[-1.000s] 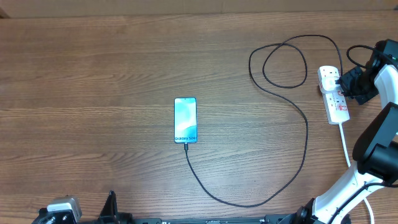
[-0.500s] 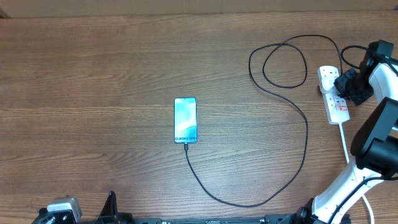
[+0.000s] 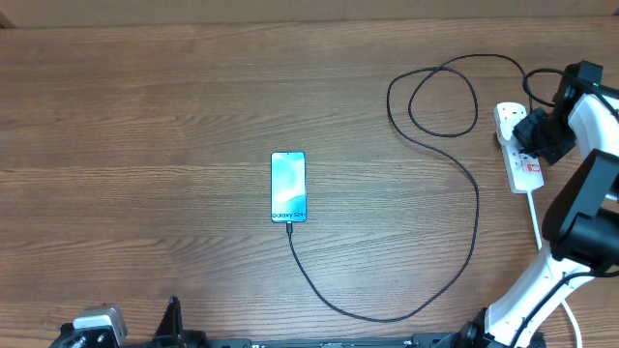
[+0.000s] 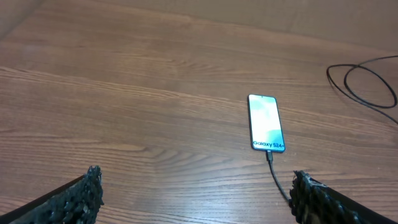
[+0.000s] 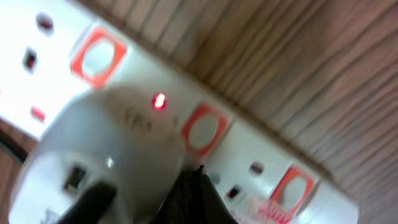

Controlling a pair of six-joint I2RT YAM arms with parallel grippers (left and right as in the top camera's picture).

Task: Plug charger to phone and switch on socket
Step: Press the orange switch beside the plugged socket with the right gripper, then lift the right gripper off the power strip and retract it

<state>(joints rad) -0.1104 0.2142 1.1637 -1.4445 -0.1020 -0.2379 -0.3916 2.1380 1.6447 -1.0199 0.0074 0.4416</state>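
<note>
Showing one lit red lamp [image 5: 159, 101], the white socket [image 5: 242, 146] lies beneath the right hand [image 5: 194, 186], fingers together.

You had a brown wooden table [image 3: 145, 116] under everything. Its wood lines ran from side to side, some dark and some light. A soft patch of light shone on it. Past the far edge you saw a thin pale tan strip [image 3: 290, 8]. You could not tell what it was.

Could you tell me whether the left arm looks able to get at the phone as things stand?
Probably yes: the left gripper is open, only tabletop lies between it and the phone, and the charger runs off the phone's near end.
</note>
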